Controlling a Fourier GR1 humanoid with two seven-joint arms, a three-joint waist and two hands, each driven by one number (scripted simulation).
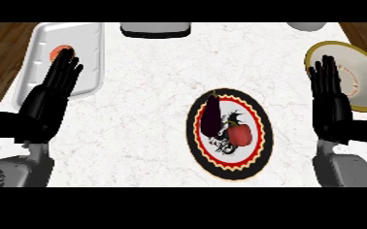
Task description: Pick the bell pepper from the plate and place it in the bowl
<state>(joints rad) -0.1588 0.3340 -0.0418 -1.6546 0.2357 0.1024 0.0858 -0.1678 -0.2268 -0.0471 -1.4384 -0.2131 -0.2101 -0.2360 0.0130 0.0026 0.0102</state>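
Observation:
A red bell pepper (pixel 241 134) lies on a round patterned plate (pixel 228 170) with a black, red and yellow rim, near the middle right of the white counter. A dark purple eggplant (pixel 211 115) rests on the same plate, just left of the pepper. The bowl (pixel 347 58), cream with a gold rim, stands at the far right edge, partly behind my right hand (pixel 331 107). That hand is open, fingers straight up, right of the plate and apart from it. My left hand (pixel 49 102) stays open at the left edge, far from the plate.
A white rectangular tray (pixel 82 39) holding an orange item (pixel 60 52) lies at the back left, partly behind my left hand. A grey object (pixel 156 29) sits at the back centre and a pale one (pixel 308 26) at the back right. Wooden surface (pixel 14 39) borders the counter's sides.

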